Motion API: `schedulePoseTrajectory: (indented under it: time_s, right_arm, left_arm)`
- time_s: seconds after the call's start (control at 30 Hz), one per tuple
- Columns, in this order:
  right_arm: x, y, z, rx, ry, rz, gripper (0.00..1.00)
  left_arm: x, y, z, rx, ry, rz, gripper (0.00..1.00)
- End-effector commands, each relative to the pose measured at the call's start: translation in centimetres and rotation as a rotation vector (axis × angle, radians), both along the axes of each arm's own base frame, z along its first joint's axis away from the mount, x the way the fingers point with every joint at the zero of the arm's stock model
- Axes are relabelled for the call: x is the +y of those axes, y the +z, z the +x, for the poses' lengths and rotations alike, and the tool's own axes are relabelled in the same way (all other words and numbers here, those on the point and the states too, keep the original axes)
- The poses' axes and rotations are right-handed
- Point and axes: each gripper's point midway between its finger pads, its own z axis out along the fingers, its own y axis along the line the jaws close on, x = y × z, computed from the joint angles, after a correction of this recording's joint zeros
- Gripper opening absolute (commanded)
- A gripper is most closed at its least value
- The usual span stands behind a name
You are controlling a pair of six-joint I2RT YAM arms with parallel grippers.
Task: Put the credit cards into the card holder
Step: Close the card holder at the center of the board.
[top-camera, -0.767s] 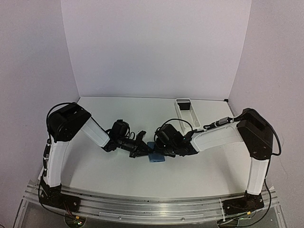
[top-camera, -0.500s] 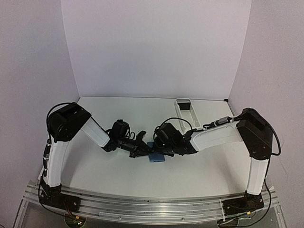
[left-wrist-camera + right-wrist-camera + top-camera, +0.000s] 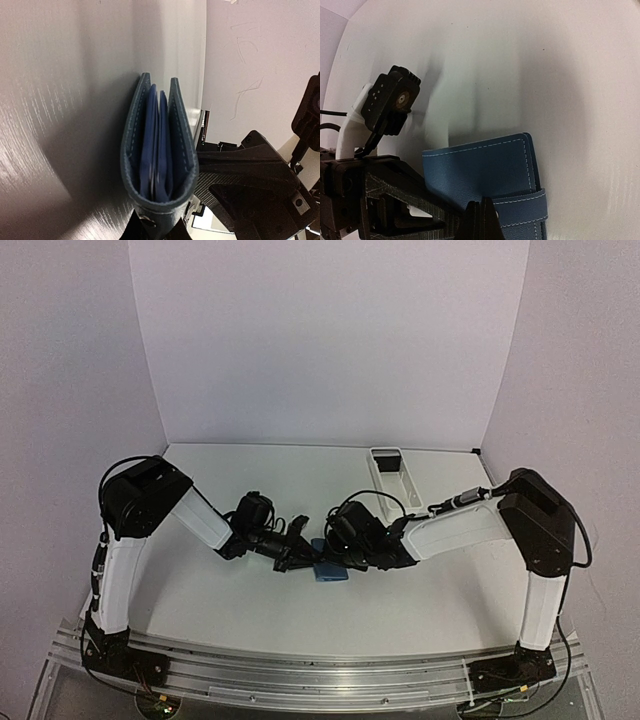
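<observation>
Toward the near middle of the white table [image 3: 250, 615]: card holder [image 3: 329, 574], blue, lying between the two grippers and touching both, slightly agape at its free edges, with lighter blue leaves showing inside and a stitched snap tab [image 3: 532, 207] on one edge. Left gripper [image 3: 300, 554]: clamped on the card holder's folded spine. Right gripper [image 3: 345, 558]: fingertips pressed together just over the tab end; whether anything thin sits between them cannot be told. Far right, near the back wall: long white tray [image 3: 388, 472], its near end right beside the right arm.
</observation>
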Motion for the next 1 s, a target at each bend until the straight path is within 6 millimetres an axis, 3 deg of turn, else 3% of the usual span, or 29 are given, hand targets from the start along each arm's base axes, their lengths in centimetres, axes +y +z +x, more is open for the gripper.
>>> schedulePoseTrajectory:
  time_s: [0.0, 0.37, 0.63, 0.97]
  right_arm:
    - [-0.3, 2.8, 0.7, -0.061, -0.001, -0.020, 0.00]
    - [-0.9, 4.0, 0.9, -0.075, -0.003, -0.046, 0.00]
    - [1.0, 2.1, 0.8, -0.017, 0.037, -0.027, 0.00]
    - [-0.1, 1.6, 0.3, -0.011, 0.022, -0.044, 0.00]
  left_arm:
    - [3.9, -10.3, -4.3, 0.258, 0.038, 0.297, 0.00]
    - [3.9, -10.2, -4.3, 0.256, 0.039, 0.298, 0.00]
    - [3.8, -10.2, -4.3, 0.257, 0.038, 0.295, 0.00]
    - [3.9, -10.1, -4.4, 0.258, 0.038, 0.295, 0.00]
